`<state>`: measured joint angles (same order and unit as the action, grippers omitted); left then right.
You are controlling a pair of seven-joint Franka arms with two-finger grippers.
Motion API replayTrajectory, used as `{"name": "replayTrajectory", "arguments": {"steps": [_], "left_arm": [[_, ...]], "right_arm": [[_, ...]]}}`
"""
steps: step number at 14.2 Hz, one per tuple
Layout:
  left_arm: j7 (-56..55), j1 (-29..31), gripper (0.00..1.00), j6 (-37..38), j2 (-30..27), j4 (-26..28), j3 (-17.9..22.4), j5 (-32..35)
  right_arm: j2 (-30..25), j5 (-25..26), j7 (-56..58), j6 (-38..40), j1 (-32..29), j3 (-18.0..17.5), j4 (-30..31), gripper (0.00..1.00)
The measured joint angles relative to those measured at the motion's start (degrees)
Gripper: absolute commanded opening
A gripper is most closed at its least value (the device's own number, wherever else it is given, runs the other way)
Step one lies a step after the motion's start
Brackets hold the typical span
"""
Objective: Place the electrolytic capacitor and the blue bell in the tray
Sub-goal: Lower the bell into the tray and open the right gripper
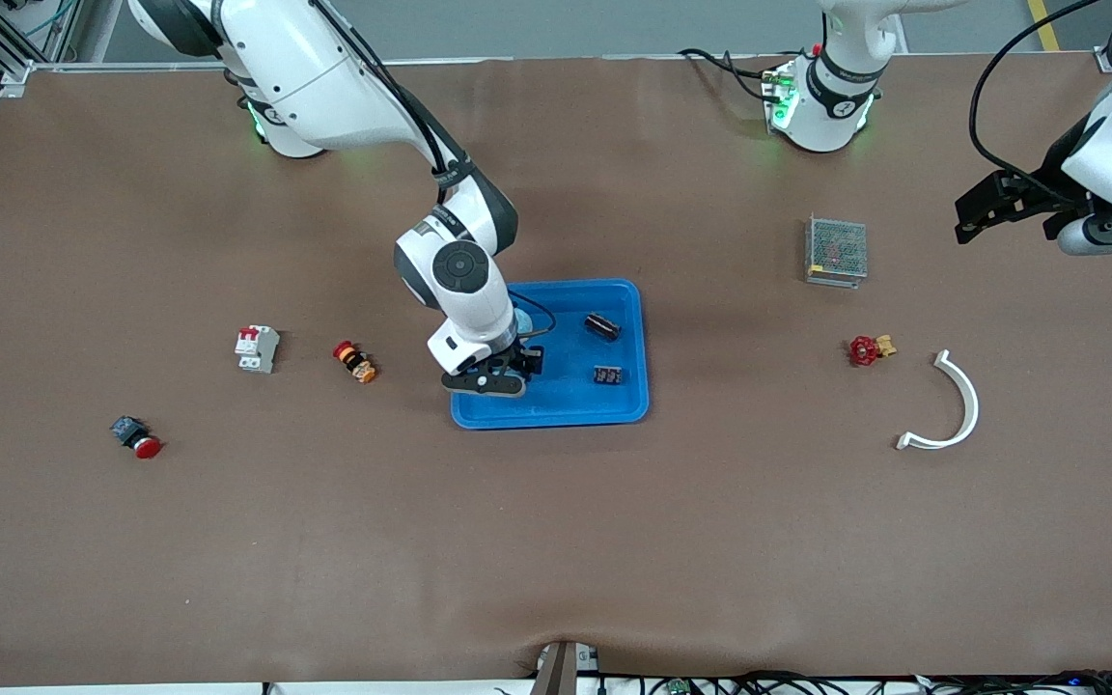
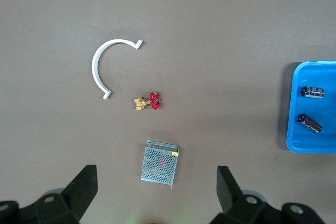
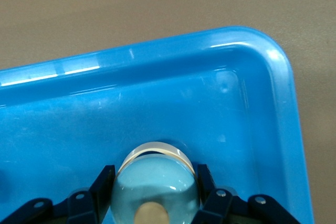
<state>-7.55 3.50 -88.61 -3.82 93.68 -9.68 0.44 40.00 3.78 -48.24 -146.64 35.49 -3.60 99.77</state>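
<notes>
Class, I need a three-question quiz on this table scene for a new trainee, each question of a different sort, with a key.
1. True or false: the right end effector is over the tray.
2. How many capacitors lie in the tray?
3. What sits between the right end effector's fingers? A) red valve B) blue bell C) white clip

Key: 1 true. 2 two; the second capacitor lies nearer the front camera. 3 B. The left end effector waits open over the bare table at the left arm's end.
</notes>
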Motion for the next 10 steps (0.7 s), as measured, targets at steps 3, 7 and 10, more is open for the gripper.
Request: {"name": "replayTrajectory", "arguments": {"steps": [3,7,10], "left_arm": [[0.0,0.0,1.0,-0.06,0.0,0.0,0.0,0.0],[0.0,0.0,1.0,-0.1,0.0,0.0,0.0,0.0],[0.0,0.0,1.0,-0.11,0.0,0.0,0.0,0.0]], "right_arm": [[0.25,0.0,-0.14,-0.12,0.2,0.0,0.0,0.52],[0.58,0.0,-0.26,-0.42,0.25,0.0,0.0,0.64],[0.59,0.0,-0.33,-0.63,0.25,0.03,-0.01,1.0]]}}
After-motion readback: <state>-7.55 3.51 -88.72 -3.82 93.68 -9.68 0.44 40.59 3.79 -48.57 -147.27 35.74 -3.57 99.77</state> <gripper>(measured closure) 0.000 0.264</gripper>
